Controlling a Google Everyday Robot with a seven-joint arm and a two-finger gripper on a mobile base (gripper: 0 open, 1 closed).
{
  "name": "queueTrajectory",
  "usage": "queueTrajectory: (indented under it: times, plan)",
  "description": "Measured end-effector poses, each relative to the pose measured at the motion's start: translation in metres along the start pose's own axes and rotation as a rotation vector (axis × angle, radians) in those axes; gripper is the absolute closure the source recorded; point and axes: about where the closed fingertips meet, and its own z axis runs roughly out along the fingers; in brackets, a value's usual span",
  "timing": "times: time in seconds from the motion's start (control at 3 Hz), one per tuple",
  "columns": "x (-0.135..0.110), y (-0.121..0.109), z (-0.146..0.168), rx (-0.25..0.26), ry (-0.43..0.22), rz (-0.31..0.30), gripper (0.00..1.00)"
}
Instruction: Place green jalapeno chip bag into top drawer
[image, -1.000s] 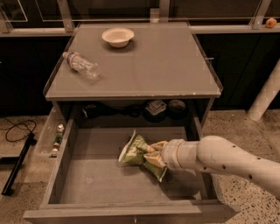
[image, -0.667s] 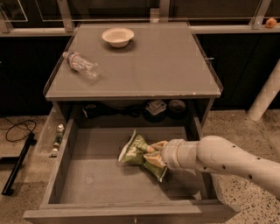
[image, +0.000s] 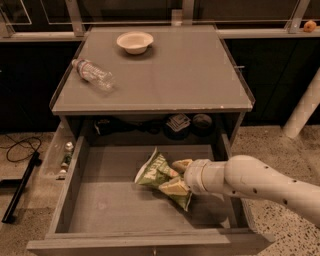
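The green jalapeno chip bag (image: 156, 172), light green and white with darker print, lies inside the open top drawer (image: 100, 210), right of its middle. My gripper (image: 179, 176) reaches into the drawer from the right on a white arm. Its pale fingers (image: 182, 164) are open at the bag's right end. The bag's lower edge rests on or just above the drawer's flat grey bottom.
On the grey tabletop (image: 175, 75) lie a clear plastic water bottle (image: 93, 75) at the left and a white bowl (image: 134, 41) at the back. Dark objects (image: 178, 123) sit in the space behind the drawer. A black cable (image: 20, 150) lies on the floor at left.
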Motion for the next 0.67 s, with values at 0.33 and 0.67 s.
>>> queueTrajectory:
  times: [0.33,0.67]
  plan:
    - [0.0000,0.0000,0.0000,0.000,0.000,0.000,0.00]
    - [0.0000,0.0000,0.0000,0.000,0.000,0.000,0.00]
